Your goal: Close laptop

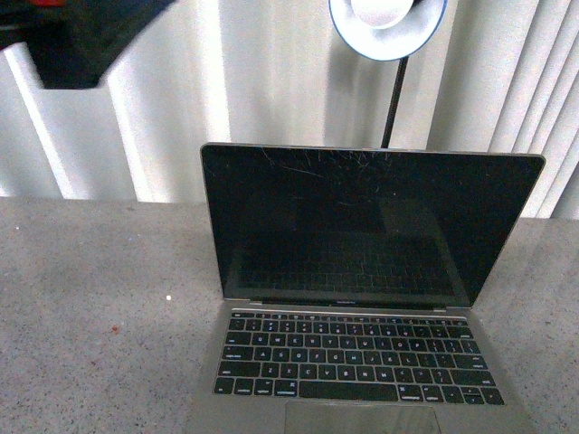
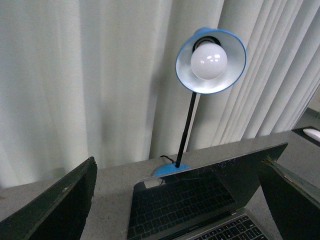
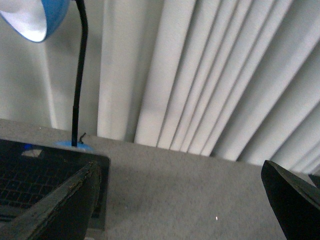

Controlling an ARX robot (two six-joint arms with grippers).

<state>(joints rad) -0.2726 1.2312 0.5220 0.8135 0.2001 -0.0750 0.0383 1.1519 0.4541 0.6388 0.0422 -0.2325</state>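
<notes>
The laptop (image 1: 362,226) stands open in the middle of the grey table, with its scratched black screen upright and its black keyboard toward me. In the left wrist view my left gripper (image 2: 178,165) is open, its dark fingers (image 2: 55,205) spread either side of the laptop (image 2: 185,200), above the lid's top edge and apart from it. In the right wrist view my right gripper (image 3: 178,164) is open beside the laptop's (image 3: 35,170) far corner, with only bare table between its fingers (image 3: 292,195). Neither gripper shows clearly in the front view.
A blue desk lamp (image 2: 210,60) with a white bulb stands just behind the laptop, its base (image 2: 170,169) on the table. White vertical blinds (image 1: 271,90) close off the back. A dark shape (image 1: 81,41) hangs at the front view's upper left.
</notes>
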